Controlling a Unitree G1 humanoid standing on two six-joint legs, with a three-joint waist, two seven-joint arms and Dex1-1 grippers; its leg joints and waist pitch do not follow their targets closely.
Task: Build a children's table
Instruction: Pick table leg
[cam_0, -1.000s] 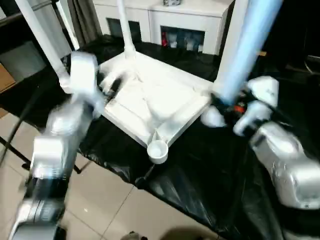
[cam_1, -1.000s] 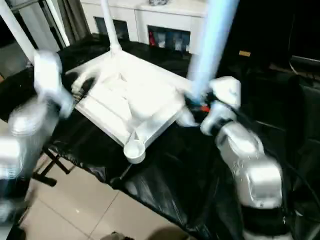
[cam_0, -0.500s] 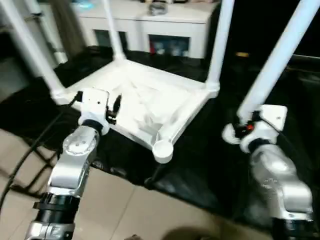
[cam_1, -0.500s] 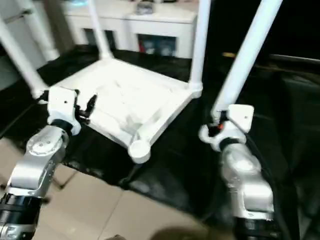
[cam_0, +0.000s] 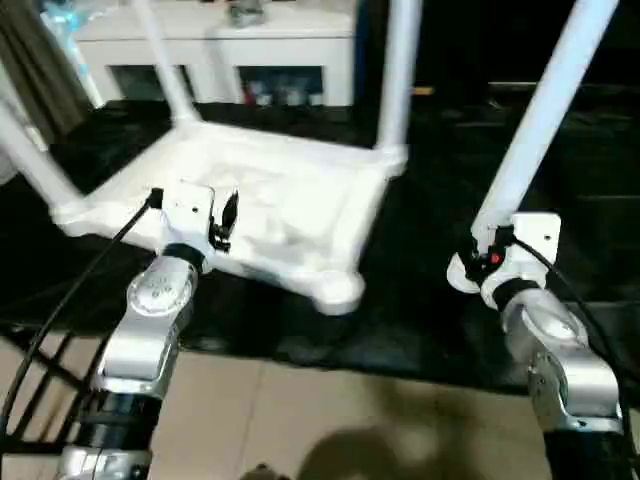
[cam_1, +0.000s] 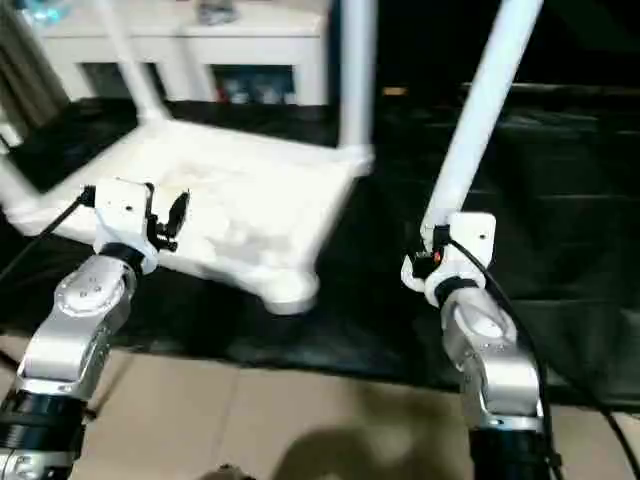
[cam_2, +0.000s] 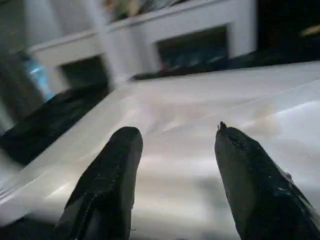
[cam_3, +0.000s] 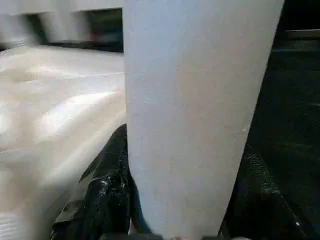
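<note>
The children's table's white tabletop (cam_0: 270, 190) lies underside up on the black-covered work table. Three white legs (cam_0: 398, 70) stand in its corner sockets. The near corner socket (cam_0: 338, 290) is empty. My right gripper (cam_0: 488, 258) is shut on a fourth white leg (cam_0: 545, 110), held tilted up, apart from the tabletop to its right. In the right wrist view this leg (cam_3: 195, 100) sits between the black fingers (cam_3: 107, 185). My left gripper (cam_0: 226, 216) stands open over the tabletop's near left edge, nothing between its fingertips (cam_2: 125, 145).
A white cabinet (cam_0: 230, 40) with glass doors stands behind the work table. The black cover (cam_0: 440, 290) runs to the table's near edge, with tiled floor (cam_0: 330, 420) below. A black cable (cam_0: 70, 300) trails from my left wrist.
The camera has swung, shifting the whole picture. My left arm is still moving by the tabletop's near edge. The held leg now stands farther from the tabletop's right corner.
</note>
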